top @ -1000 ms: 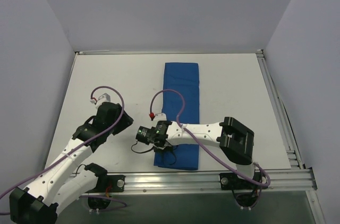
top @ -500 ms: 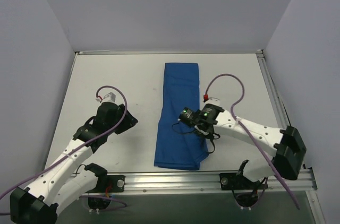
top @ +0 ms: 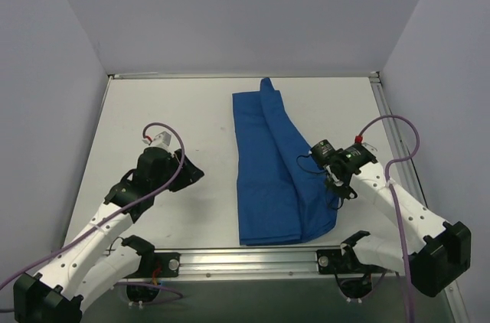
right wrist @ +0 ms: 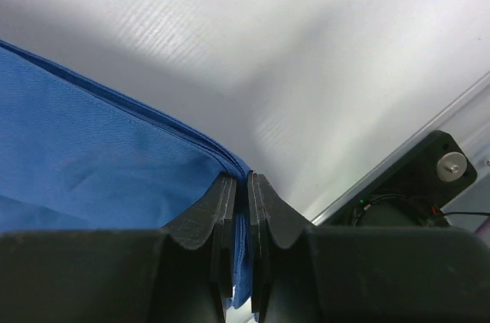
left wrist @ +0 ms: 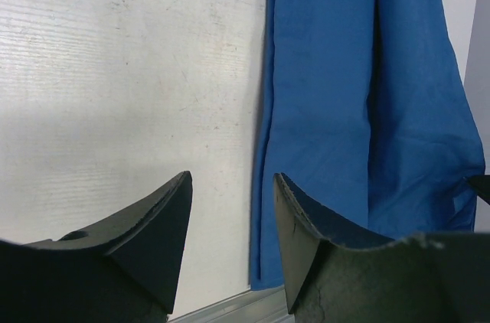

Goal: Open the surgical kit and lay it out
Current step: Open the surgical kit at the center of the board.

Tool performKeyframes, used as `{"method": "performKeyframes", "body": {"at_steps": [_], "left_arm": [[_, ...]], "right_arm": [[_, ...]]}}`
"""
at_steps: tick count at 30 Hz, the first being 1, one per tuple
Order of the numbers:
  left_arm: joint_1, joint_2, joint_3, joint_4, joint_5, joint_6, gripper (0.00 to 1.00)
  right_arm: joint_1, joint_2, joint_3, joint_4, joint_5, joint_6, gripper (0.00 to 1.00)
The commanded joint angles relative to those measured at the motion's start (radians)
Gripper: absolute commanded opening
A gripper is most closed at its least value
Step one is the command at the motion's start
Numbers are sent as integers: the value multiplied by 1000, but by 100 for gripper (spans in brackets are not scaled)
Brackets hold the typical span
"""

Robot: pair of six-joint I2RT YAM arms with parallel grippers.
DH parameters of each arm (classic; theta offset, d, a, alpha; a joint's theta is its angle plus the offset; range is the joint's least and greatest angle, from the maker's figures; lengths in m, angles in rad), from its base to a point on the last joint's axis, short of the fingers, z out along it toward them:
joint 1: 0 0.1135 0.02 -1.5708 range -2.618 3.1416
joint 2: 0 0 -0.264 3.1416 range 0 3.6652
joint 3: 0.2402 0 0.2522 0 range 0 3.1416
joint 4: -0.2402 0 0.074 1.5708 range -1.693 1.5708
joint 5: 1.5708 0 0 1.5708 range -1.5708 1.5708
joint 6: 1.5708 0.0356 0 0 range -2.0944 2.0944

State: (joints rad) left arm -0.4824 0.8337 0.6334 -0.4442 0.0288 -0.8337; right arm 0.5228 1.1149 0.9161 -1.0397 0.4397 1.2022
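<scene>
The surgical kit's royal-blue cloth wrap (top: 276, 162) lies as a long folded strip down the middle of the table, its right layer lifted and spread toward the right. My right gripper (top: 334, 199) is shut on the cloth's right edge (right wrist: 239, 174) and holds it up. My left gripper (top: 197, 173) is open and empty over bare table left of the cloth; the left wrist view shows the cloth (left wrist: 344, 109) just beyond its right finger (left wrist: 306, 231). No pale tray or metal instruments show.
A white table (top: 168, 124) with grey walls on three sides. A metal rail (top: 306, 256) runs along the near edge and another rail (top: 398, 139) along the right side. The arms' purple cables loop above the table.
My right gripper has swung from the cloth's left side across to the right, dragging a cloth layer with it and widening the strip. My left gripper has barely moved.
</scene>
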Motion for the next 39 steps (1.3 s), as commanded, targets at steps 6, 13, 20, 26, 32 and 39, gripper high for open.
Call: {"method": "performKeyframes", "body": {"at_steps": [6, 13, 20, 26, 32, 39], "left_arm": [[4, -28, -3, 38, 17, 21, 56], [4, -35, -8, 41, 17, 21, 56], [-18, -7, 8, 78, 45, 12, 55], [-28, 11, 12, 76, 22, 21, 55], [-24, 44, 17, 75, 16, 24, 55], [-9, 68, 6, 72, 5, 15, 55]], "right_arm": [[-41, 128, 4, -120, 7, 7, 0], [-292, 121, 29, -125, 0, -47, 0], [-596, 216, 43, 9, 41, -291, 0], [-615, 330, 20, 58, -43, -346, 2], [-536, 358, 148, 104, 20, -495, 36], [-76, 329, 398, 73, 147, -507, 99]]}}
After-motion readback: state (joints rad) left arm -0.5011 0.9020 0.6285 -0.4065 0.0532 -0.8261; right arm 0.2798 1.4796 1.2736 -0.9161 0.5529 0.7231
